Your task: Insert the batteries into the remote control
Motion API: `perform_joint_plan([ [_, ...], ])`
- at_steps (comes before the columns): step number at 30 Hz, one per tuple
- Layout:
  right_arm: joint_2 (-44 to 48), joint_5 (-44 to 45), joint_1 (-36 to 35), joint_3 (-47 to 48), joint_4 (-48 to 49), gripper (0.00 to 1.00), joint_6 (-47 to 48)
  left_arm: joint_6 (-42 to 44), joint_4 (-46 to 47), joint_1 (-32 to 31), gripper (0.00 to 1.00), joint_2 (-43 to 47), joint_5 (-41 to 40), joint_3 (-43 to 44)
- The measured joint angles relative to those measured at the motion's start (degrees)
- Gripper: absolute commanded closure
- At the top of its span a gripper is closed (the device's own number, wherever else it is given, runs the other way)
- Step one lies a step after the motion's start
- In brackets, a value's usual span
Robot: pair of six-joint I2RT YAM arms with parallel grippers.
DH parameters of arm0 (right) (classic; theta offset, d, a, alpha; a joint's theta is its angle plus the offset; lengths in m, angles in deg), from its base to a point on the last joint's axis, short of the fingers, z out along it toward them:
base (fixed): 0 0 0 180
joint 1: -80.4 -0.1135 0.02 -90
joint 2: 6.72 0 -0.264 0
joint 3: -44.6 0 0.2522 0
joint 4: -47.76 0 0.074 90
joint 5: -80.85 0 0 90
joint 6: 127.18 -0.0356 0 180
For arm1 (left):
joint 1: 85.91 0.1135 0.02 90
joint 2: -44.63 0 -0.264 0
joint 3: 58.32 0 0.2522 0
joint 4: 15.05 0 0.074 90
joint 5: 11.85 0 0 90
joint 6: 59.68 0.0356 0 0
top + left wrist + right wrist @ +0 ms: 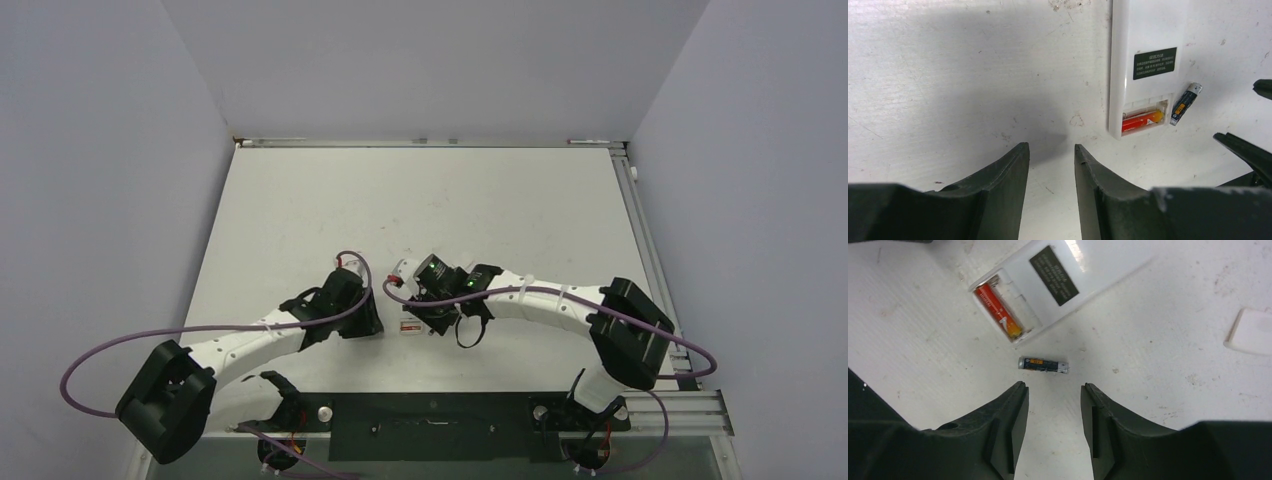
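From above, the left arm (250, 345) and right arm (545, 300) meet mid-bench (300, 200); the left wrist view shows the left claw (1050, 147) apart and empty near the remote (1143, 30), which lies back up with a red battery (1142, 121) in its slot; the right wrist view shows the right claw (1053, 385) apart and empty near the dark battery (1043, 364), which lies on the bench just beside the remote.

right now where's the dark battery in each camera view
Top external: too small to make out between the arms.
Left wrist: the dark battery lies tilted, right of centre, just beside the remote control's open compartment.
Right wrist: the dark battery lies near centre, just below that compartment, apart from the remote control.
Shared landmark: the orange-red battery seated in the compartment, seen in both wrist views.
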Motion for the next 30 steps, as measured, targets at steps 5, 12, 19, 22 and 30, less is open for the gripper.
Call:
perform_joint_plan([
  [5, 1.4, -3.5, -1.1, -0.6, -0.4, 0.57, 8.5, 0.0, 0.3, 0.0, 0.62, 1.0, 1.0, -1.3],
  [12, 3.4, -5.5, -1.4, -1.2, -1.2, 0.60, 20.9, 0.2, 0.5, 0.0, 0.61, 2.8, 1.7, -1.9],
  [19, 3.4, -7.8, -0.9, -2.5, -1.7, 0.62, 32.5, 0.2, 1.0, 0.1, 0.59, 6.0, 3.5, -2.9],
  [22, 3.4, -9.3, -0.1, -3.7, -1.6, 0.64, 36.8, 0.2, 1.4, 0.1, 0.58, 7.6, 4.1, -3.6],
  [30, 2.0, -11.3, 1.0, -3.8, -1.4, 0.65, 44.5, 0.1, 2.3, 0.1, 0.57, 8.5, 5.4, -4.3],
])
